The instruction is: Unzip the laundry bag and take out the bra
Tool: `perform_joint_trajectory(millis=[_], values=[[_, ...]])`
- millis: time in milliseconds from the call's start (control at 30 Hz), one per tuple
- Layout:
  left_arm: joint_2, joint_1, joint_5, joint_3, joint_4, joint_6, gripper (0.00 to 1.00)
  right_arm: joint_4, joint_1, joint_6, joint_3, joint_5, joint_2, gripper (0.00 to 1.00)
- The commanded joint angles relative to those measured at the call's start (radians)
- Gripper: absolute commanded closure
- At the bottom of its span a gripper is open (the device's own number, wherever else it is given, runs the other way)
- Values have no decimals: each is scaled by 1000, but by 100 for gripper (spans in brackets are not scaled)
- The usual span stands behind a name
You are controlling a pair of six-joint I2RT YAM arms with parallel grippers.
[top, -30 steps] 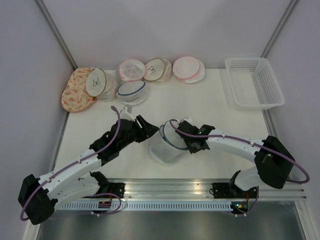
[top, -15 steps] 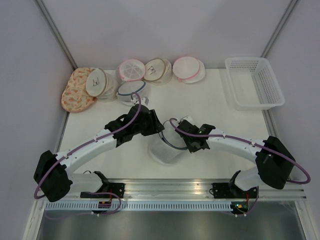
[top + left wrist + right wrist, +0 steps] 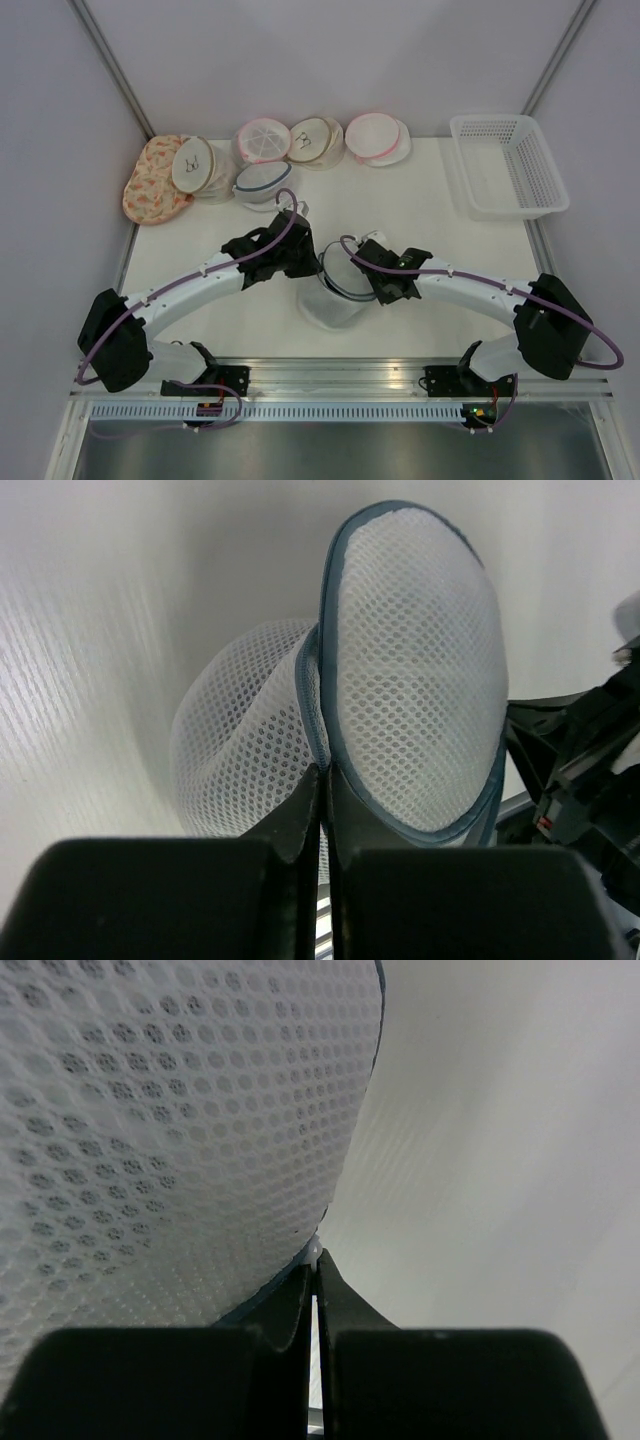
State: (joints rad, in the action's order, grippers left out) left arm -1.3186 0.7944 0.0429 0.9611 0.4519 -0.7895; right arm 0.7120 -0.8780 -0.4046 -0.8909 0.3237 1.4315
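Note:
The laundry bag, white mesh with a grey-blue zipper rim, stands mid-table between both arms. My left gripper is shut on the bag's rim at its left side. The left wrist view shows the grey-blue seam pinched at the fingertips, with the lid half to the right and the body half to the left. My right gripper is shut at the bag's right edge. Its tips clamp a small white zipper pull beside the mesh. The bra is hidden.
Along the back wall lie a floral pouch, beige-rimmed bags, pink-rimmed bags and another grey-blue-rimmed bag. A white plastic basket stands at the back right.
My left arm swung right to the bag and its gripper closed on the rim. The right gripper stayed shut in place, and the bag shifted only slightly.

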Motion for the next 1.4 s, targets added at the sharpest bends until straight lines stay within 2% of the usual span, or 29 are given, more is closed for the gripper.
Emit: perform_joint_trajectory(millis=[0,100,133,200,233,300,333,467,667,767,833,867,933,967,1033,1367], values=[[-11,15,-14,15,8,23,98,17,2,-31,-22,61,-42,99],[12,22,2,-4,10,18,98,41,2,-72,-34,119,-68,100],[19,23,3,-12,7,15,98,52,2,-100,-51,153,-83,95],[48,25,11,-36,1,6,98,78,2,-114,-72,153,-109,65],[59,23,12,-47,-5,1,98,75,4,-108,-94,102,-146,46],[96,25,12,-82,-30,-14,98,49,2,-91,-111,19,-193,33],[108,25,12,-103,-39,-19,98,38,1,-79,-130,-76,-235,20],[156,26,5,-153,-108,-48,98,23,-3,-36,-193,-213,-286,14],[213,29,-12,-206,-200,-85,98,26,-19,9,-247,-227,-212,14],[228,31,-18,-213,-220,-93,98,-3,-50,24,-270,-232,-169,16],[239,31,-24,-216,-232,-97,98,-14,-58,29,-290,-238,-135,23],[240,31,-28,-217,-232,-99,98,-23,-64,33,-305,-247,-109,36],[243,31,-34,-222,-234,-103,98,-40,-67,35,-319,-270,-86,55],[246,31,-34,-225,-236,-106,98,-49,-70,33,-324,-282,-76,82],[251,32,-37,-237,-243,-111,98,-65,-73,21,-335,-308,-49,99],[280,32,-64,-249,-252,-120,98,-146,-75,-19,-371,-344,118,100]])
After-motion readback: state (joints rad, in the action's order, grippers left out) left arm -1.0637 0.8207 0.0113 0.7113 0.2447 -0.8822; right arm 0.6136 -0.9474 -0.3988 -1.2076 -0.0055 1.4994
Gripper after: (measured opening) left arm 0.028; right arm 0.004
